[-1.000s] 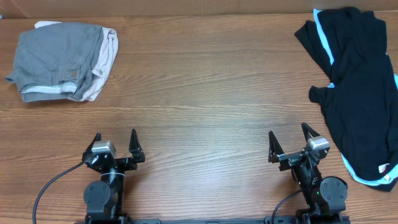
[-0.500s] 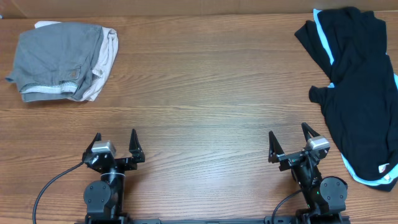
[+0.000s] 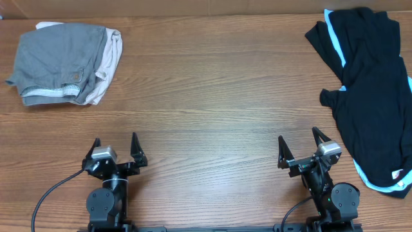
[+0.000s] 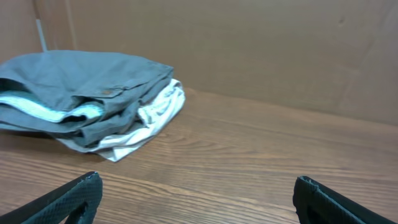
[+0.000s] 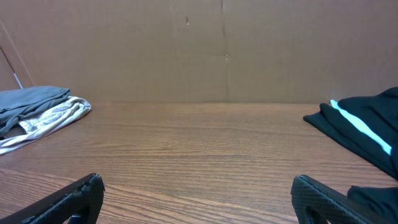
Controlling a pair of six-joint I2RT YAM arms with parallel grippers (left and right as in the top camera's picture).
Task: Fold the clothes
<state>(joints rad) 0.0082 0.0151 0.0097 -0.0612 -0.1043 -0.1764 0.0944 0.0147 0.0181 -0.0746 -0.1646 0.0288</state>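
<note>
Black cloth with light-blue trim, the black garment (image 3: 370, 96) lies unfolded and rumpled on the wooden table (image 3: 206, 96). It sits ahead of the right gripper (image 3: 298, 135) and off to that gripper's right. Its nearest hem runs back alongside the arm, close by but not touching. In the right wrist view the same garment (image 5: 367, 134) fills the right edge, clear of both fingers.

The right gripper's jaws stand wide apart with nothing between them (only bare wood shows in the gap), and it hovers well above the table near its front edge.

Far to the right gripper's left and well ahead of it lies a folded gray garment (image 3: 61, 61). It rests on a cream garment (image 3: 109, 64) whose edge pokes out on the side facing the right gripper. The right wrist camera catches this pile (image 5: 31, 102) small at its left edge.

The left gripper (image 3: 115, 138) sits level with the right gripper, well apart to its left. Its jaws are also spread and empty, and the gray garment (image 4: 81, 87) shows ahead of it, well apart.
</note>
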